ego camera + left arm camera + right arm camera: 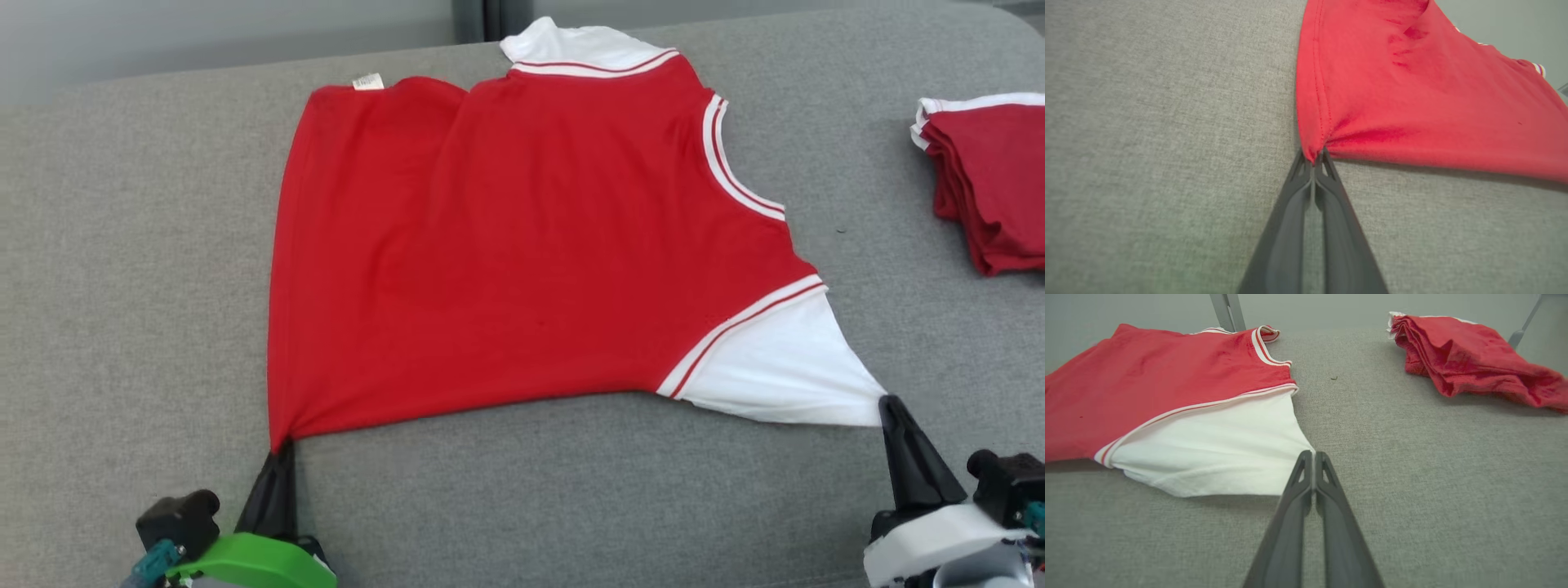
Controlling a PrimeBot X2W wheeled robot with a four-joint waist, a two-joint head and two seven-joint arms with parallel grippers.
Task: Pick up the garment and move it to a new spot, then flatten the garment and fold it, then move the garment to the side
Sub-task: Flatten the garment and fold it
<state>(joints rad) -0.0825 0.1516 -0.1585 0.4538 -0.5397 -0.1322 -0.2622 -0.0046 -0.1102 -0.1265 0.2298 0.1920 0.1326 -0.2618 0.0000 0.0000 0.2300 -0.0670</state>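
Left claw (282, 447) clamps shirt (522, 245) hem corner | right claw (888, 404) clamps sleeve (784, 367) tip | risk: taut pull could slip either pinch

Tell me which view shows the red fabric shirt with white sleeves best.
The head view: the whole red fabric shirt with white sleeves lies on the grey fabric surface. The left wrist view gives its red hem corner, pinched by the left hand. The right wrist view gives one white sleeve, pinched by the right hand.
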